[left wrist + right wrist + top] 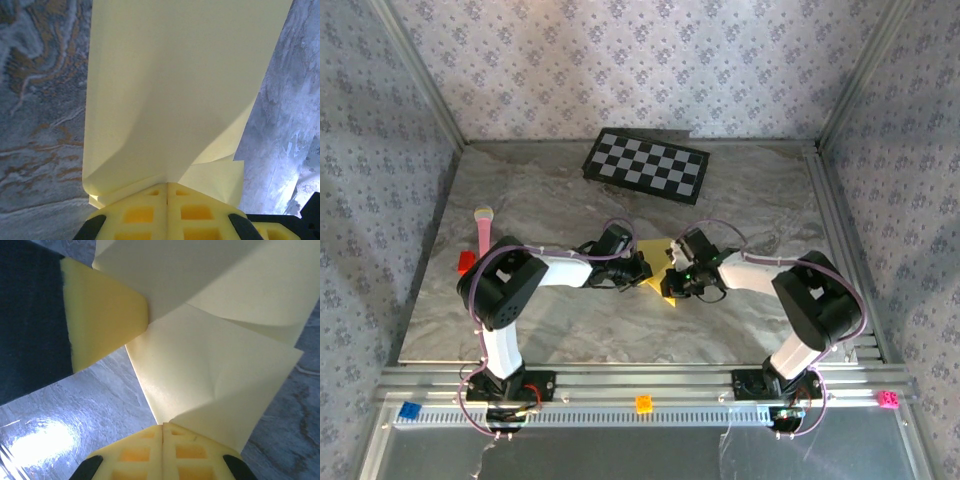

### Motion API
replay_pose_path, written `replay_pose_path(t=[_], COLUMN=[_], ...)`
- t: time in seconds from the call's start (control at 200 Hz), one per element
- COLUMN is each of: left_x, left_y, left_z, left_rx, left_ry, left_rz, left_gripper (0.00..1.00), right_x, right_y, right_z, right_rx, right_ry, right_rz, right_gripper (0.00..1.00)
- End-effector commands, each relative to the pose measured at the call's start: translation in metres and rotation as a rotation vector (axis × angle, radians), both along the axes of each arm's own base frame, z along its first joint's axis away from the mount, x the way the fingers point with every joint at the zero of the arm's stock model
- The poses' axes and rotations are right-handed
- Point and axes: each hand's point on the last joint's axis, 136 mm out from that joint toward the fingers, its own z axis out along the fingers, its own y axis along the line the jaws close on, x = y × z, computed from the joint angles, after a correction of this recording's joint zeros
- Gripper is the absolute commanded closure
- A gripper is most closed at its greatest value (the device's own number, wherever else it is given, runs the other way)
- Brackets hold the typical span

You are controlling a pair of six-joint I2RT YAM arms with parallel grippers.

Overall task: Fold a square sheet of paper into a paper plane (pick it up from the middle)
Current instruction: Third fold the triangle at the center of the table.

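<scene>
Yellow and thin, the square sheet of paper (pixel 661 287) is down by the tabletop (pixel 560 320), near the checkerboard (pixel 646 166), on its side toward the arms. The left fingers (pixel 142 214) and the right fingers (pixel 190 452) are both shut tight, each pinching an edge of it. It looks part folded. Next, I think, both must move together to press a neat crease without tearing.

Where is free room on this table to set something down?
Free: between the checkerboard and the right rail; the near strip along the front rail. Crowded: the middle, where left gripper and right gripper hold the yellow paper, and around the pink stick.
</scene>
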Motion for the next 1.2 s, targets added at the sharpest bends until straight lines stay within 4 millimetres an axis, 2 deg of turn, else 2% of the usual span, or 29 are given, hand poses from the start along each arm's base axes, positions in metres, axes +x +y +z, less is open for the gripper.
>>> replay_pose_path(t=[0.0,0.16,0.285,0.405,0.55,0.795,1.194], left_x=[-0.007,-0.007,-0.007,-0.007,-0.007,-0.007,-0.006], left_y=[0.015,0.014,0.014,0.015,0.013,0.014,0.016], left_z=[-0.021,-0.019,-0.019,-0.020,-0.018,-0.018,-0.019], left_rx=[0.089,0.086,0.087,0.087,0.084,0.088,0.095], left_ry=[0.037,0.033,0.035,0.038,0.033,0.033,0.035], left_rz=[0.008,0.006,0.006,0.007,0.006,0.003,0.008], left_gripper=[1.00,1.00,1.00,1.00,1.00,1.00,1.00], right_x=[-0.003,-0.007,-0.009,-0.007,-0.006,-0.010,-0.025], right_y=[-0.001,0.008,0.014,0.018,0.014,-0.004,-0.013], right_z=[0.011,0.029,0.029,0.024,0.009,-0.010,-0.017], right_rx=[0.033,0.095,0.116,0.105,0.051,0.014,0.059], right_ry=[0.000,-0.019,0.005,0.023,0.040,0.070,0.119], right_rz=[-0.002,0.032,0.046,0.046,0.029,-0.011,-0.008], right_gripper=[0.96,0.95,0.95,0.95,0.95,0.95,0.94])
